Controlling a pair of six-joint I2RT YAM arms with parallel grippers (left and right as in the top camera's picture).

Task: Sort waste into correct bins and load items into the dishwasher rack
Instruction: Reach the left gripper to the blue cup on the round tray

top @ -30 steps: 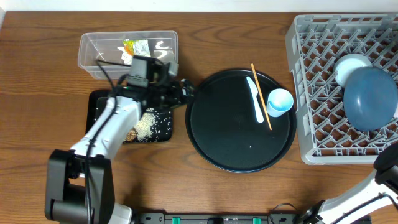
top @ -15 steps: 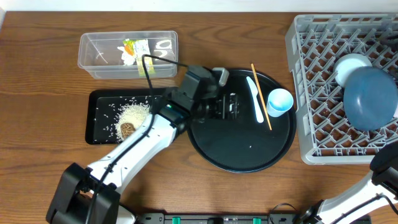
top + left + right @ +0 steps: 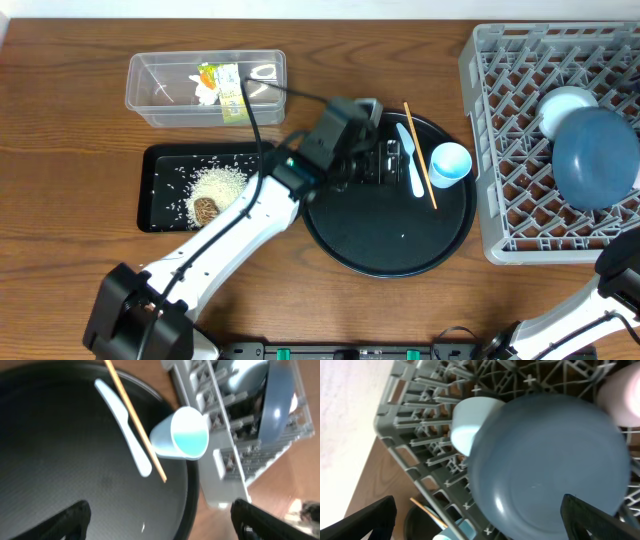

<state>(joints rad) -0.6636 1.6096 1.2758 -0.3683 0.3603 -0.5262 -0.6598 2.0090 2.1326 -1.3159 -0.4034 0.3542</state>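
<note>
Wooden table [image 3: 80, 250], contents by size:

1. Dishwasher rack [image 3: 478, 150]: grey lattice crate, right side. It holds the dark blue plate and the white bowl.
2. Round black tray [image 3: 350, 235]: centre of the table, just left of the rack.
3. Dark blue plate [image 3: 595, 158]: in the rack, leaning over the bowl.
4. Shallow black tray [image 3: 158, 165]: left side, near of the tub.
5. Clear tub [image 3: 145, 85]: far left.
6. Left gripper [image 3: 392, 163]: over the far part of the round tray, just left of the utensil, fingers [image 3: 70, 520] spread wide, nothing between them.
7. Right gripper [image 3: 480, 525]: above the rack, fingers [image 3: 357, 520] wide apart and empty.
8. White bowl [image 3: 567, 105]: in the rack, far side of the plate.
9. Light blue cup [image 3: 450, 163]: right part of the round tray, against the chopstick.
10. White utensil [image 3: 409, 160]: on the round tray.
11. Wooden chopstick [image 3: 420, 155]: alongside the utensil, right of it.
12. Printed wrapper [image 3: 225, 82]: in the tub.
13. White tissue [image 3: 207, 92]: in the tub, left of the wrapper.
14. Rice grains [image 3: 215, 185]: heaped and scattered in the shallow black tray.
15. Brown lump [image 3: 206, 209]: near edge of the rice.
</note>
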